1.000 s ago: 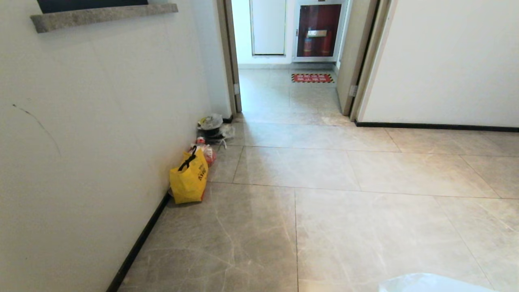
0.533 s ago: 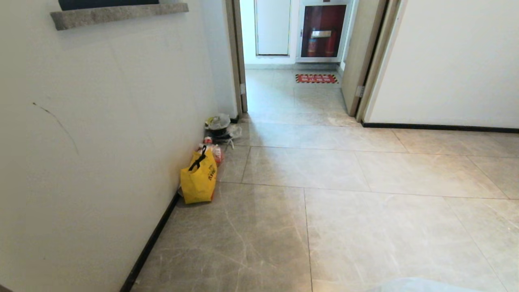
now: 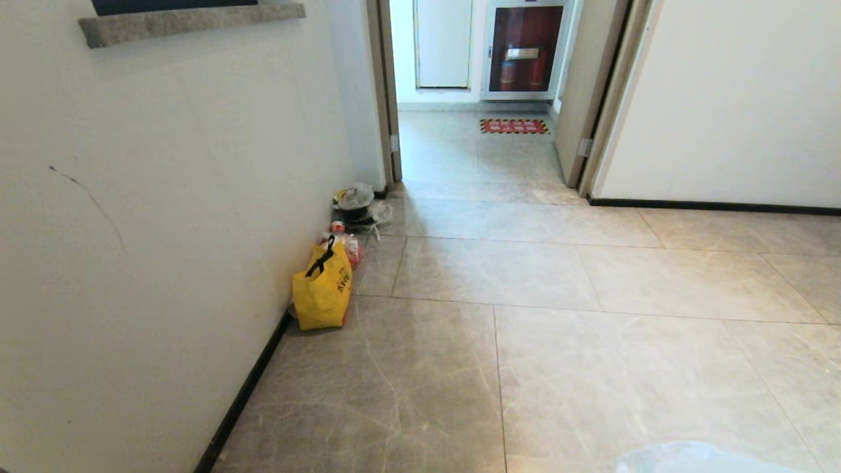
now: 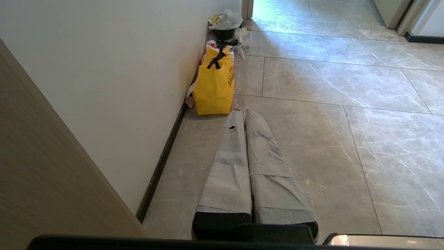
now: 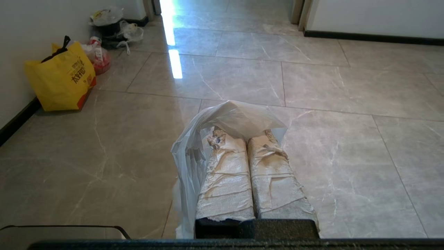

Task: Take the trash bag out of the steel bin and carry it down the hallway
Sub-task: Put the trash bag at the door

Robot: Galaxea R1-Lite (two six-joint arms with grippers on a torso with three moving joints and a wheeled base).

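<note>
I keep the right tool [image 5: 247, 139] clamped tight on the thin white trash bag [image 5: 222, 119], draped over its tips above the hallway floor [image 3: 591, 276] for carrying, while my left tool [image 4: 245, 113] hangs closed and empty.

We see a yellow bag [image 3: 322, 292] standing against the wall [image 3: 164, 197], a red bag [image 3: 351, 248] just behind it, and farther along a black pot [image 3: 355, 211] under crumpled plastic.
</note>
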